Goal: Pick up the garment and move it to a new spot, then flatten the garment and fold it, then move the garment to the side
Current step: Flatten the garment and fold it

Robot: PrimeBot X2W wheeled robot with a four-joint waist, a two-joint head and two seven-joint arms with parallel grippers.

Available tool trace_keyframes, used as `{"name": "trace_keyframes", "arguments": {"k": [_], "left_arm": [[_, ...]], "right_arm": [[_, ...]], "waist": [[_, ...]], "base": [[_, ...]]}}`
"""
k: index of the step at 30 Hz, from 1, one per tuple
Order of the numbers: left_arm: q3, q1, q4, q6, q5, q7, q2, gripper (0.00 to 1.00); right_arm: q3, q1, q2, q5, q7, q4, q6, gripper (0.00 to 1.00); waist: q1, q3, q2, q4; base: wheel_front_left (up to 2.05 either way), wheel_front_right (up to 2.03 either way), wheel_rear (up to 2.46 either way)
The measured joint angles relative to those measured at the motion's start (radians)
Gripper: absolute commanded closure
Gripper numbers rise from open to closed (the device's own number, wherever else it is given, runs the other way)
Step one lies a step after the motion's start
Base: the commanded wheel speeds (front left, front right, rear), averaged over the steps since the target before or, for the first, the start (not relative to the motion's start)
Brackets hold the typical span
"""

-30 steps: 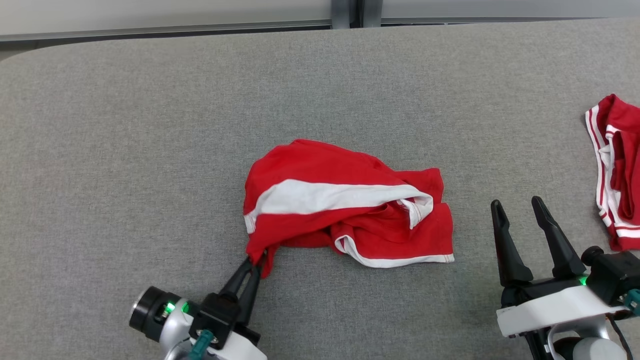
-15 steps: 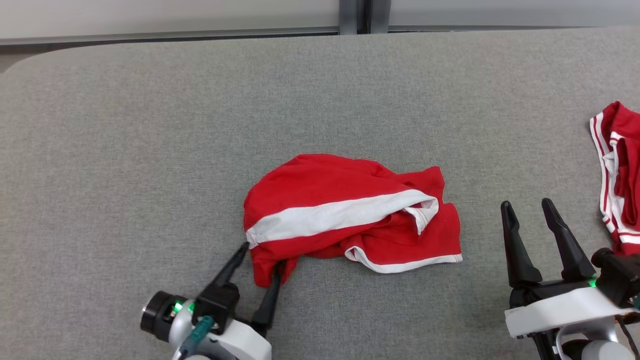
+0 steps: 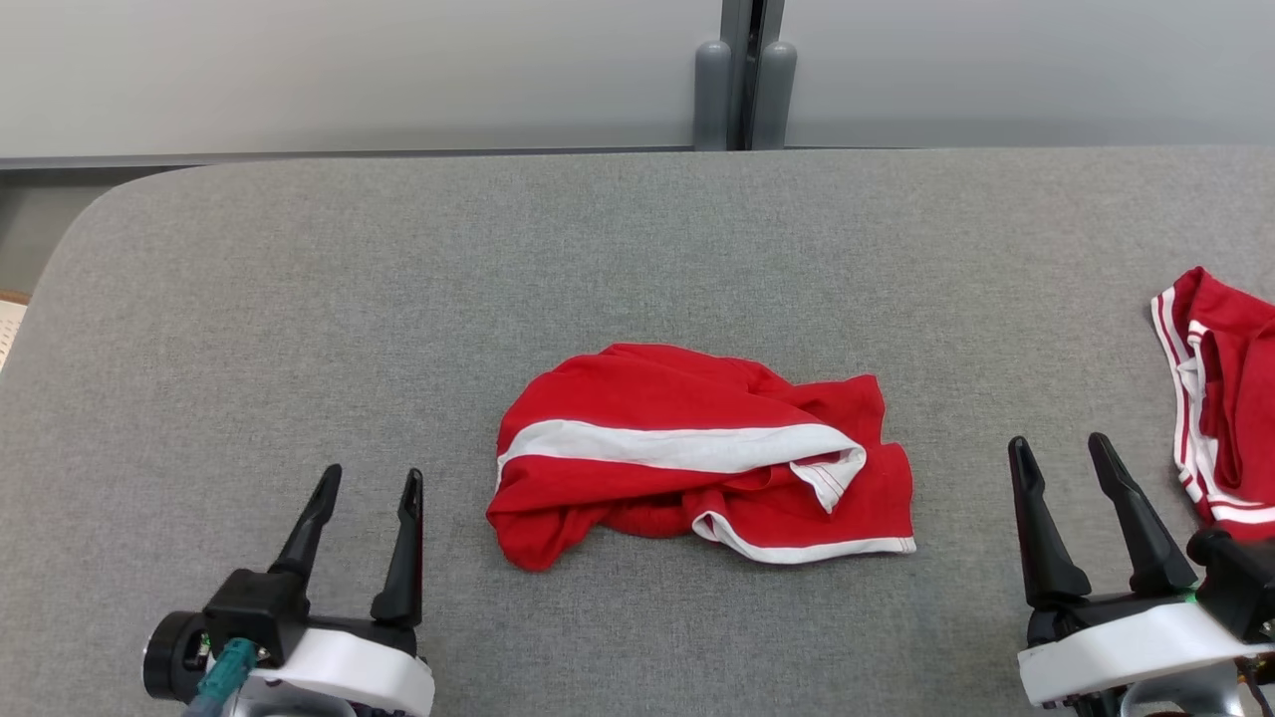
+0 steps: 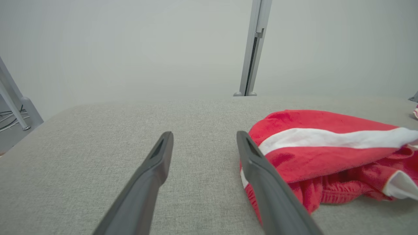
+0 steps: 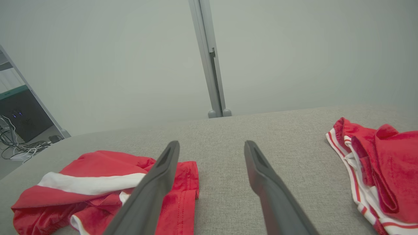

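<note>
At 7 o'clock in the head view, the left tool [image 3: 371, 480] stands with its fingers spread, holding nothing. To its 2 o'clock, near but apart, the crumpled red garment [image 3: 687, 453] with a white band lies in the middle of the grey bench [image 3: 299, 299]. At 4 o'clock the right tool [image 3: 1058, 448] is likewise spread and empty. A second red garment [image 3: 1220, 398] lies at 3 o'clock.

Bare grey bench [image 3: 299, 299] stretched across the far half and the left side, leaving broad passage. A crumpled red-and-white garment [image 3: 697, 453] sat mid-bench between the left hand [image 3: 374, 471] and the right hand [image 3: 1057, 439], with an open strip of cloth-free surface on either side. A second red garment [image 3: 1220, 398] crowded the right edge, just beside the right hand.
</note>
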Motion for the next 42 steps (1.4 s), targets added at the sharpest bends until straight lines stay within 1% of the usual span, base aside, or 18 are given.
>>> {"name": "trace_keyframes", "arguments": {"k": [5,10,15,19,35,40,41,42], "left_arm": [[0.081,0.002,-0.061,-0.026,-0.056,0.000,-0.006,0.00],[0.110,-0.016,-0.093,-0.053,-0.074,0.000,0.004,0.00],[0.108,-0.016,-0.104,-0.064,-0.086,0.018,0.019,0.00],[0.095,0.012,-0.105,-0.063,-0.095,0.041,0.016,0.00],[0.086,0.020,-0.095,-0.056,-0.103,0.045,0.022,0.00],[0.080,0.004,-0.093,-0.061,-0.103,0.044,0.022,0.00],[0.075,-0.008,-0.091,-0.064,-0.103,0.042,0.021,0.00],[0.070,-0.015,-0.089,-0.065,-0.103,0.041,0.019,0.00]], "right_arm": [[-0.013,0.019,-0.004,-0.001,0.011,-0.010,0.000,0.00],[-0.015,0.042,-0.010,-0.004,0.024,-0.019,0.000,0.00],[0.002,0.060,-0.017,-0.012,0.042,-0.030,0.000,0.00],[0.015,0.069,-0.027,-0.013,0.053,-0.035,0.000,0.00],[0.032,0.073,-0.033,-0.008,0.062,-0.031,0.000,0.00],[0.073,0.062,-0.043,-0.020,0.077,-0.004,0.000,0.00],[0.114,0.046,-0.053,-0.031,0.086,0.030,0.000,0.00],[0.134,0.038,-0.053,-0.031,0.088,0.048,0.000,0.00]], "waist": [[0.0000,-0.031,0.0000,0.003],[0.0000,-0.059,0.0000,0.001],[0.0000,-0.087,0.0000,-0.008],[0.0000,-0.103,0.0000,-0.017],[0.0000,-0.096,0.0000,-0.013],[0.0000,-0.085,0.0000,-0.007],[0.0000,-0.075,0.0000,-0.001],[0.0000,-0.070,0.0000,0.003]], "base": [[0.00,0.00,0.00],[0.00,0.00,0.00],[0.00,0.00,0.00],[0.00,0.00,0.00],[0.00,0.00,0.00],[0.00,0.00,0.00],[0.00,0.00,0.00],[0.00,0.00,0.00]]}}
